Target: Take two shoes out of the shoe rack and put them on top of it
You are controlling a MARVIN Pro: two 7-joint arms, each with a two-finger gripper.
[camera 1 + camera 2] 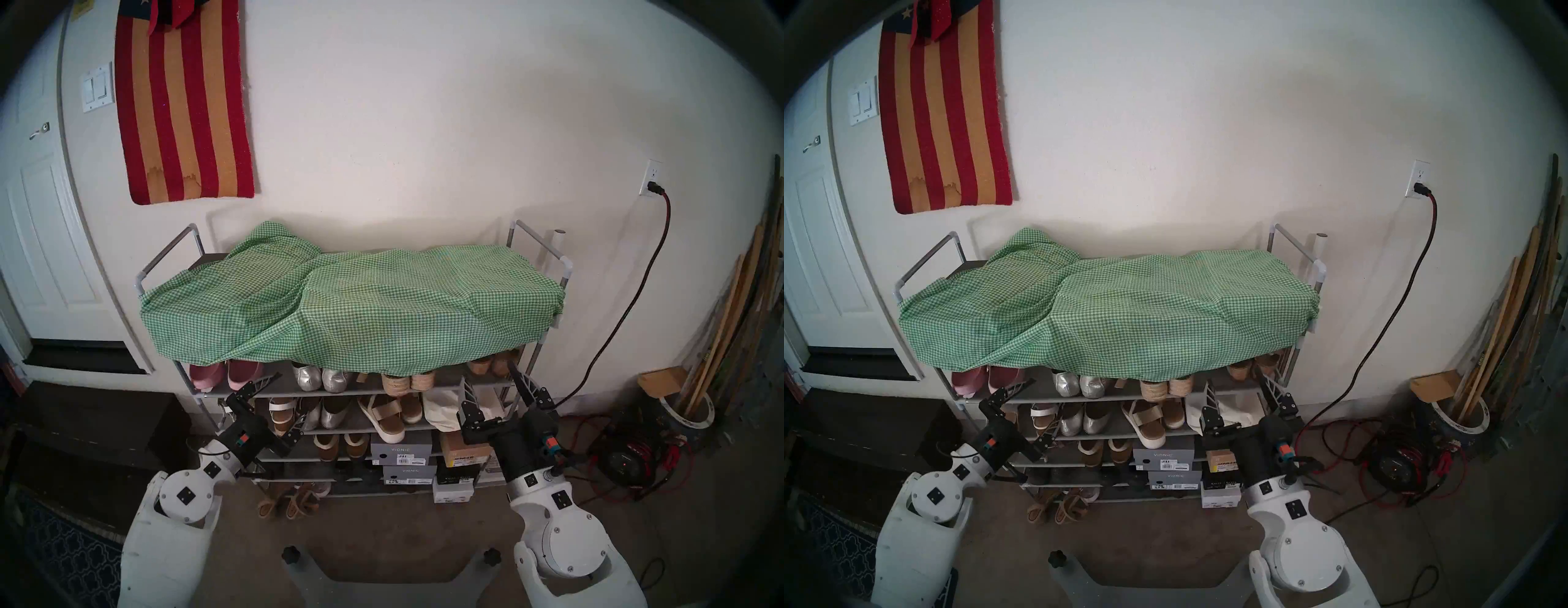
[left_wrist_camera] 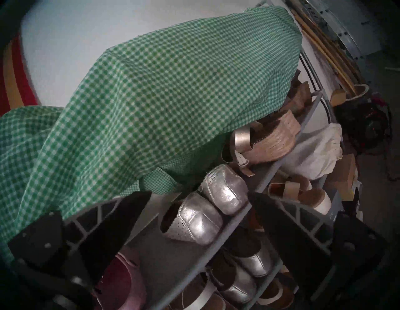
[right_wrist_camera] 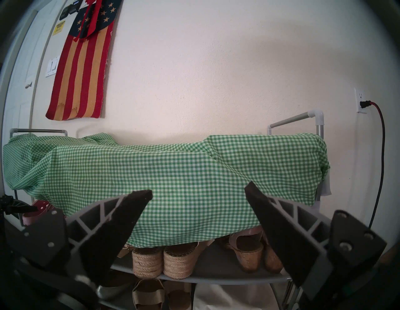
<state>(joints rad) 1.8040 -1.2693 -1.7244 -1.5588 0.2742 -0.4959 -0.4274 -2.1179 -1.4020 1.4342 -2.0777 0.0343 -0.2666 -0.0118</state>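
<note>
Both jaws spread wide, empty: left gripper (image 2: 199, 199), right gripper (image 3: 198, 192). Perforated silver flats (image 2: 205, 207) sit on shoe rack (image 1: 271, 392) second shelf, at 12 o'clock from left gripper. Likely light, soft-sided, slick; pinch heel rim or side wall.

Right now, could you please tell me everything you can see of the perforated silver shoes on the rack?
The perforated silver shoes are a pair of metallic flats with smooth toe caps and small punched holes further back. They stand side by side, upright, toes outward, on the grey shelf just under the top tier. The green checked cloth hangs over their backs. Nothing grips them.
</note>
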